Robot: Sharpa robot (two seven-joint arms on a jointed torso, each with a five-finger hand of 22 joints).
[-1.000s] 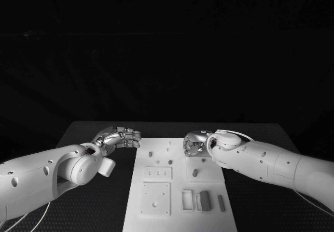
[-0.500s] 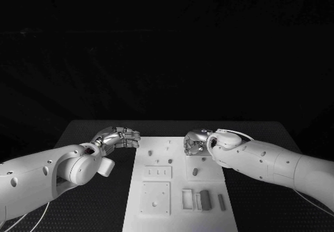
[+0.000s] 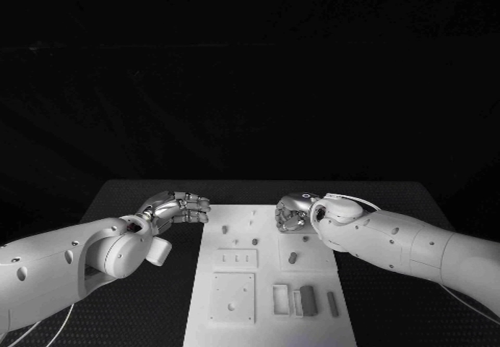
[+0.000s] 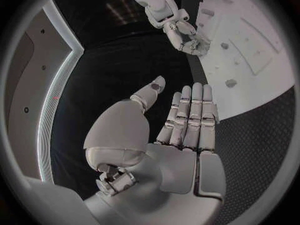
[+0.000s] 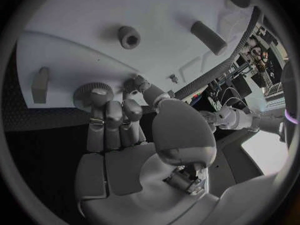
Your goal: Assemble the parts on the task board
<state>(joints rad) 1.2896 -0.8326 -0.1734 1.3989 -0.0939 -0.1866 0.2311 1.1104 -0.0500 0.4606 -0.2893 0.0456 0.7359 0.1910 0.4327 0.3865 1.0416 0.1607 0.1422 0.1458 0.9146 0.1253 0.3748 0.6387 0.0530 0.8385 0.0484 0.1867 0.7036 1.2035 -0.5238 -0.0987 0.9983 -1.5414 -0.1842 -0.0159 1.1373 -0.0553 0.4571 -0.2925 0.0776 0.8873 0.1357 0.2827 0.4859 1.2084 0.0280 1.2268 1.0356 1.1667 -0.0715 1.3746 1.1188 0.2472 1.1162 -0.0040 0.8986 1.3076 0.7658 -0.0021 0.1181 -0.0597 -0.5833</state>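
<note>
The white task board (image 3: pixel 266 329) lies along the middle of the black table. My right hand (image 3: pixel 295 214) is over its far right corner, fingers and thumb closed around a round knurled part (image 5: pixel 94 93) that stands on the board (image 5: pixel 156 15). A small screw (image 5: pixel 172 78) sits just beyond the thumb. My left hand (image 3: pixel 179 206) is held above the table beside the board's far left corner. Its fingers (image 4: pixel 187 116) lie side by side, the thumb stands apart, and it holds nothing. The left wrist view catches the right hand (image 4: pixel 181 30) at the board's edge (image 4: pixel 253 102).
Small pegs (image 3: pixel 224 230) (image 3: pixel 253 242) (image 3: pixel 292 256) stand on the board's far half. Two square plates (image 3: pixel 236 259) (image 3: pixel 233 296) lie nearer, with an open frame (image 3: pixel 279 298) and two bars (image 3: pixel 308 300) (image 3: pixel 332 303) to their right. Black table runs along both sides.
My right hand has shifted very slightly at the knurled part. The left hand and the other parts have stayed where they were.
</note>
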